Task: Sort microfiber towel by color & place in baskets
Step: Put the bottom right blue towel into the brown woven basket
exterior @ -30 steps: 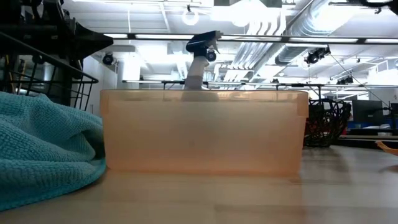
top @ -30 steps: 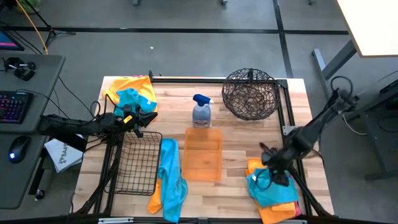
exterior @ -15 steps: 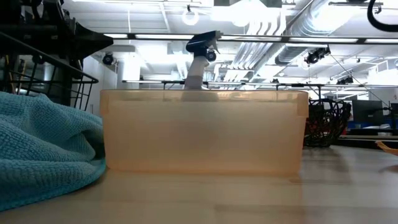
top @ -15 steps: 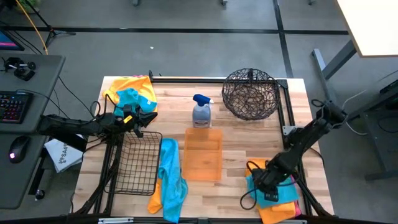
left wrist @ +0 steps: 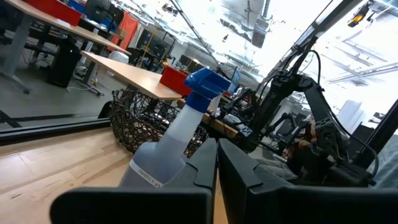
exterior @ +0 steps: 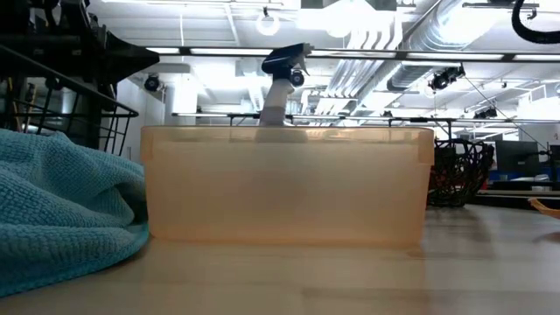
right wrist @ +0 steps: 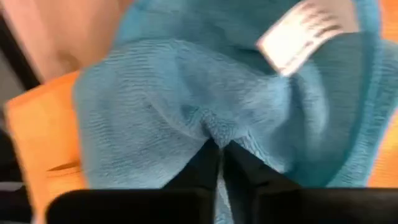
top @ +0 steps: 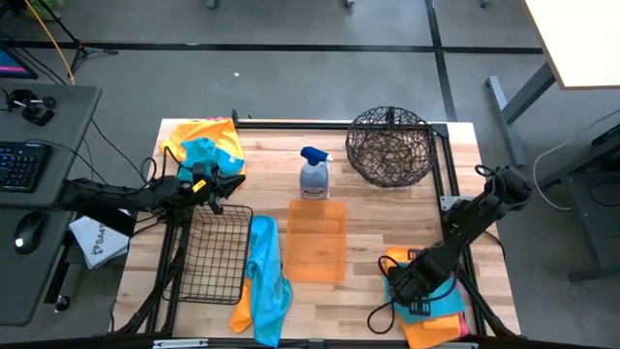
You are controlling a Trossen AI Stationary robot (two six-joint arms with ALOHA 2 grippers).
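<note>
Right gripper (right wrist: 221, 152) fingers pinch the blue towel (right wrist: 186, 93) at the worktop's (top: 387, 208) near-right; only the wrist view shows its white tag (right wrist: 303, 34), probably printed, unreadable. Left gripper (left wrist: 216, 163) fingers pressed together beside the black wire-grid basket (top: 211, 254).

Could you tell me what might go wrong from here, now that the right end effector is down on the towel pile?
The right end effector is pinched on the blue towel, which lies on an orange towel near the table edge. Lifting might drag the orange one along or push it off. The blue towel could also slip out, since only a small fold seems pinched. The left end effector waits by the black basket.
</note>
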